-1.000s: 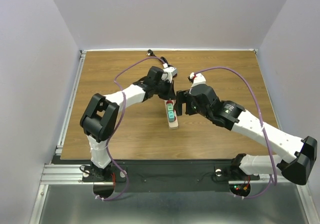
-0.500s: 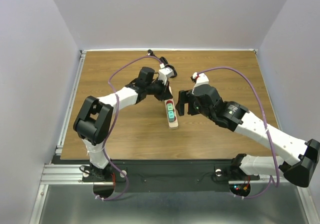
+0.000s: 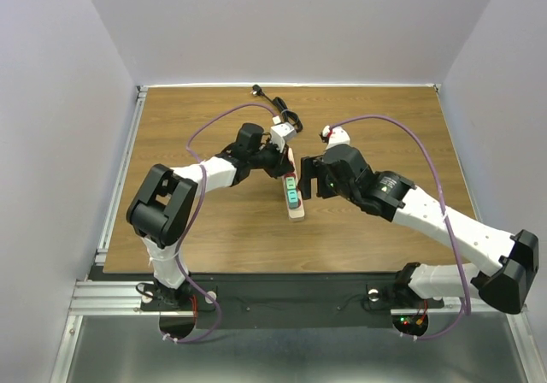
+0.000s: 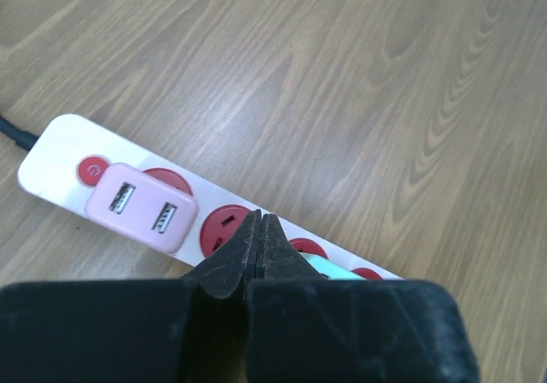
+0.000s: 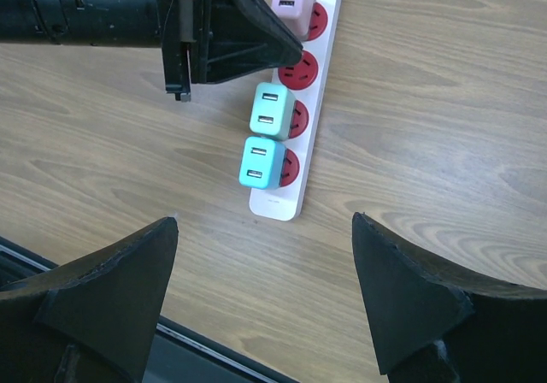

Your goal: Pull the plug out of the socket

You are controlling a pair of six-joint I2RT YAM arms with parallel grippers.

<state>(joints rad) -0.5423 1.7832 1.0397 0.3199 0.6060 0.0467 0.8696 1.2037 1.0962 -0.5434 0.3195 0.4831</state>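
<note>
Socket (image 4: 53, 156) shows a power symbol on its red button (image 4: 92, 170), beside pink plug (image 4: 141, 205).

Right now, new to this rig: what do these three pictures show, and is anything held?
Two white robot arms stand at the near edge of a wooden table. One picture looks down from above; the others come from wrist cameras. On the table lies a long beige power strip with round red outlets, holding a pink USB adapter, a mint-green adapter and a teal adapter. The left gripper is shut on nothing; the right gripper is open, empty.
</note>
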